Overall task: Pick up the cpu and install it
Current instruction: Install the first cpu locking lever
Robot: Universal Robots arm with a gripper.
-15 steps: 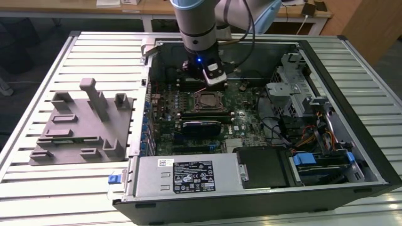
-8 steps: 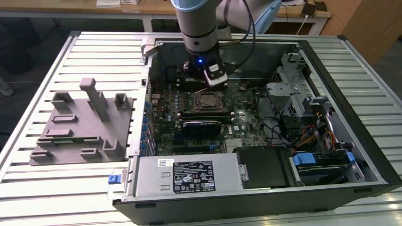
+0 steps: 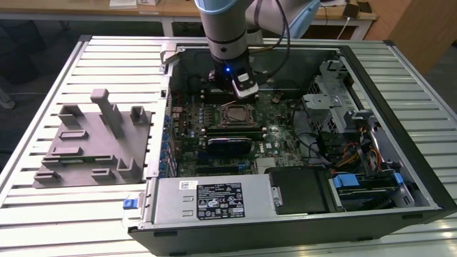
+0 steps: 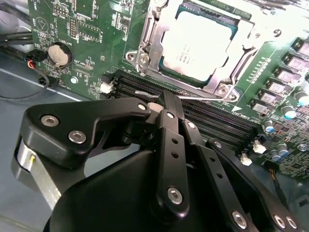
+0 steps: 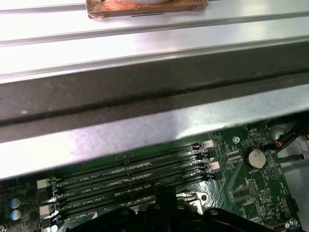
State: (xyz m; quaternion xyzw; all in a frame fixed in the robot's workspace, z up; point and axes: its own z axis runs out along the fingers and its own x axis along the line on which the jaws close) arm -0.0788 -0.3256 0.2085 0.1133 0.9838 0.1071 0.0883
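The cpu (image 4: pixel 198 46), a flat square chip with a silvery top plate, lies inside the metal socket frame (image 4: pixel 145 46) on the green motherboard. In the exterior view the cpu (image 3: pixel 235 113) sits in the middle of the board, inside the open computer case. My gripper (image 4: pixel 165 98) hangs just beside the socket, over the black memory slots (image 4: pixel 217 123). Its black fingers are shut together with nothing between them. From the exterior view the gripper (image 3: pixel 237 97) is on the far side of the socket. The first wrist view shows the gripper (image 5: pixel 164 203) above the same slots.
A large grey plastic block with upright posts (image 3: pixel 93 139) lies on the slatted table at the exterior view's left. The case holds a power supply (image 3: pixel 207 201) at the front and a drive cage (image 3: pixel 343 107) with cables on the right. The case wall (image 5: pixel 145 121) runs close behind the slots.
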